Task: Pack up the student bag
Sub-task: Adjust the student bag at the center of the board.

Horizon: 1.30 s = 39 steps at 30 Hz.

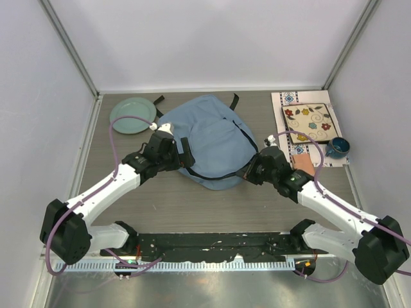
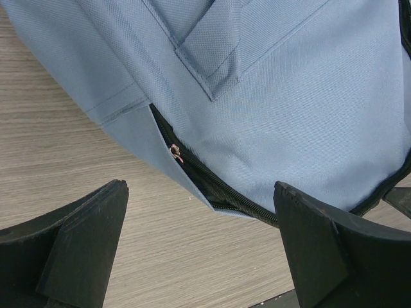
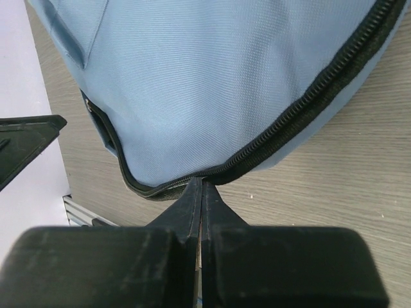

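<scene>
Right end effector (image 3: 202, 185) pressed together at student bag (image 3: 212, 83) zipper (image 3: 321, 90) | left end effector (image 2: 200, 187) spread

The top view looks steeply down from behind the robot over the whole worktop (image 1: 160, 205), while both wrist views sit low and close, facing the near edge of the student bag (image 1: 212, 135) from opposite sides.

The student bag (image 1: 212, 138) lies centred on the table (image 1: 192, 205). A plate (image 1: 133, 115) sits rear-left of it, a cup (image 1: 337, 147) right.
</scene>
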Each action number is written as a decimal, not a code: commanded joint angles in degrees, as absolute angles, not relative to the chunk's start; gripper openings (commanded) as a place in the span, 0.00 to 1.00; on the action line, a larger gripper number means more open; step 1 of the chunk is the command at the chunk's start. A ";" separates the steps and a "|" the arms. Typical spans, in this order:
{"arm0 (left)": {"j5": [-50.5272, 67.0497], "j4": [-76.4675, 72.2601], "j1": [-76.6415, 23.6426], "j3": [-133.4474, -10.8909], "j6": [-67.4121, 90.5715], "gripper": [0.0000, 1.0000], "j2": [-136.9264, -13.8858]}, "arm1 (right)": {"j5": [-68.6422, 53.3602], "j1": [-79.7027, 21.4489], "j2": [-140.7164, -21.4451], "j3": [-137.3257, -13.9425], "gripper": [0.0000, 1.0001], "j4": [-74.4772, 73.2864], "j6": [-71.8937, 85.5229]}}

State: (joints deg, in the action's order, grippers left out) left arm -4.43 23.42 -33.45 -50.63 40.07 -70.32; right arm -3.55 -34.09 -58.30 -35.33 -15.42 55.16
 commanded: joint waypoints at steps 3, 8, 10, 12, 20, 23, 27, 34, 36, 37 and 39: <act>-4.13 22.24 -33.31 -52.56 39.73 0.98 -70.49 | -2.55 -34.45 -60.03 -36.73 0.01 -6.95 54.32; -4.13 22.41 -33.31 -52.65 39.64 0.98 -70.58 | -2.72 -34.45 -62.66 -37.26 0.01 -4.22 54.67; -4.13 22.59 -33.31 -52.73 39.64 0.99 -70.66 | -3.51 -34.45 -63.89 -37.35 0.01 -4.22 54.49; -4.31 22.59 -33.22 -52.56 39.64 0.98 -70.49 | -3.95 -34.45 -64.25 -36.83 0.01 -4.13 54.58; -4.13 22.32 -33.22 -52.12 39.73 0.98 -70.93 | -5.80 -34.45 -61.79 -33.14 0.01 -4.92 54.32; -3.87 22.06 -33.31 -52.21 39.73 0.98 -70.84 | -6.15 -34.45 -60.47 -32.61 0.01 -5.89 53.27; -1.50 21.53 -33.31 -53.00 38.94 0.98 -69.96 | -6.51 -34.45 -58.02 -33.22 0.08 -6.94 52.30; 3.33 21.36 -34.01 -57.12 36.74 0.98 -70.13 | 2.00 -34.45 -53.53 -35.51 0.33 -12.39 52.47; 3.78 21.62 -35.32 -58.79 34.47 0.99 -70.84 | 5.79 -34.45 -52.39 -35.68 0.36 -14.58 52.29; 3.87 22.14 -37.07 -60.97 33.50 0.99 -71.27 | 7.45 -34.45 -51.08 -35.68 0.37 -15.37 52.29; 5.87 22.76 -38.66 -63.27 31.39 0.99 -73.82 | 12.64 -34.45 -50.02 -36.30 0.38 -19.14 52.73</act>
State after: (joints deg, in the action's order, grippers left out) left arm 1.39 23.88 -35.38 -57.28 36.58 -71.20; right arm 2.17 -34.17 -53.04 -33.28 -13.54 53.04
